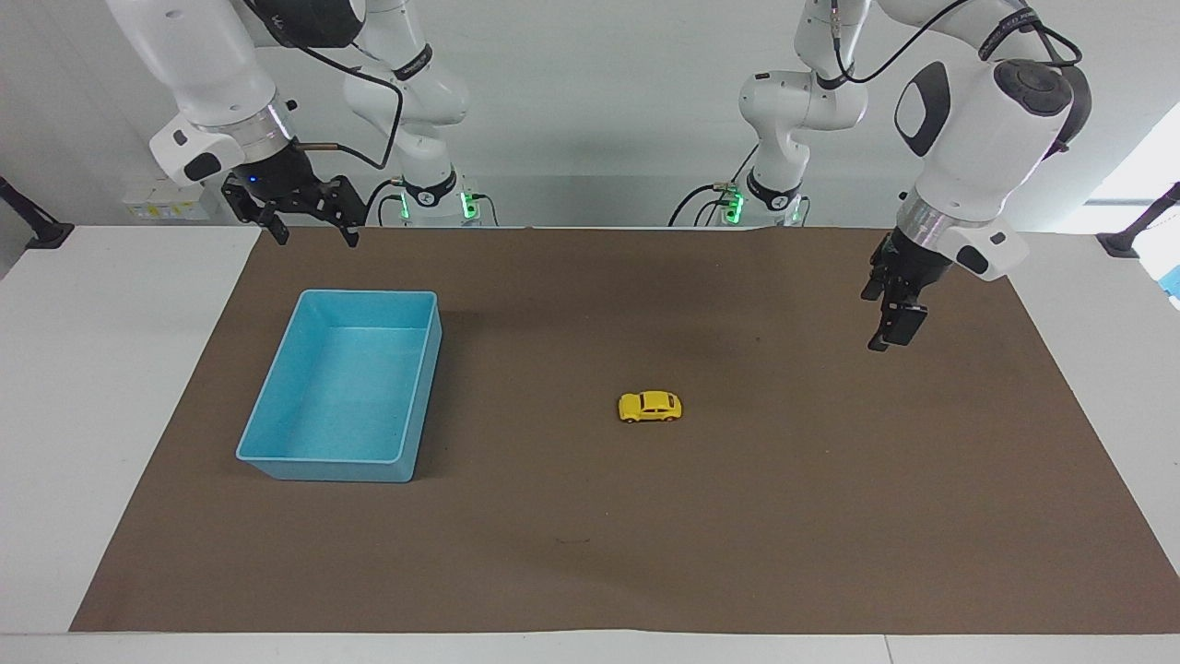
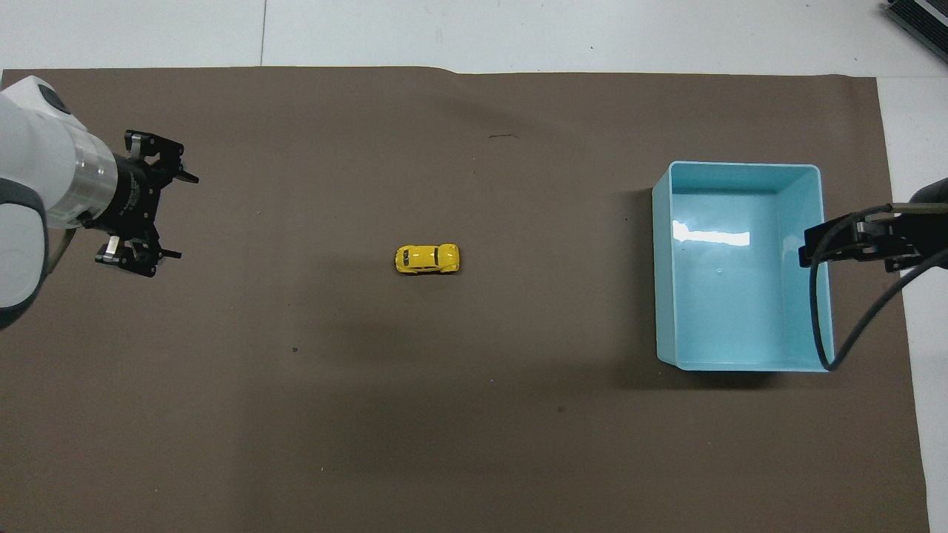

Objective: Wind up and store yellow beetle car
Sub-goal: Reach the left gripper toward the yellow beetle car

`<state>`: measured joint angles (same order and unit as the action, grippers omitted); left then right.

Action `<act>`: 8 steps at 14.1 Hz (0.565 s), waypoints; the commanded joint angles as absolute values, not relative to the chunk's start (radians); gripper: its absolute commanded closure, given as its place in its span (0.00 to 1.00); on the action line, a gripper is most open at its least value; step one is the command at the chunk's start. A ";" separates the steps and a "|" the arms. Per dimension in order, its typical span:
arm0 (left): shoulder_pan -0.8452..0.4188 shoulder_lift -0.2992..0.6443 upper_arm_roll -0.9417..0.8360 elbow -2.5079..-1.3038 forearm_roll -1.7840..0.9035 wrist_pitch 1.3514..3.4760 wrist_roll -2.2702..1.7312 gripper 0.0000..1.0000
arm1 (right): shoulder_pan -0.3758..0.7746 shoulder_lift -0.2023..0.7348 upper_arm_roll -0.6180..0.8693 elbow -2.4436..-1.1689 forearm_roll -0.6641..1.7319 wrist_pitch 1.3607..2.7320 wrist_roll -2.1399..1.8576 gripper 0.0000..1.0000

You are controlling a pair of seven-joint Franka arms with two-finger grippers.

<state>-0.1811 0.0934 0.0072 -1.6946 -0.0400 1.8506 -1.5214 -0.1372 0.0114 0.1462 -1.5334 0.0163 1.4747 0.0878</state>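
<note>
The yellow beetle car [image 1: 650, 407] [image 2: 427, 259] stands on its wheels near the middle of the brown mat, untouched. My left gripper [image 1: 890, 325] [image 2: 185, 216] hangs open and empty above the mat toward the left arm's end, well apart from the car, with its fingers pointing down. The blue bin [image 1: 323, 468] [image 2: 663, 281] sits empty toward the right arm's end. My right gripper [image 1: 316, 238] [image 2: 807, 253] hangs open and empty in the air over the bin's outer wall.
A brown mat [image 1: 737, 516] covers most of the white table [image 1: 83, 369]. A black cable [image 2: 818, 318] loops from the right gripper over the bin's outer wall. A dark device corner [image 2: 918, 15] shows at the table's farthest corner.
</note>
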 commanded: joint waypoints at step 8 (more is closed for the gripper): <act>-0.343 0.327 0.012 -1.620 -0.044 1.962 -1.845 0.00 | -0.146 0.014 0.150 -1.529 0.025 1.479 0.069 0.00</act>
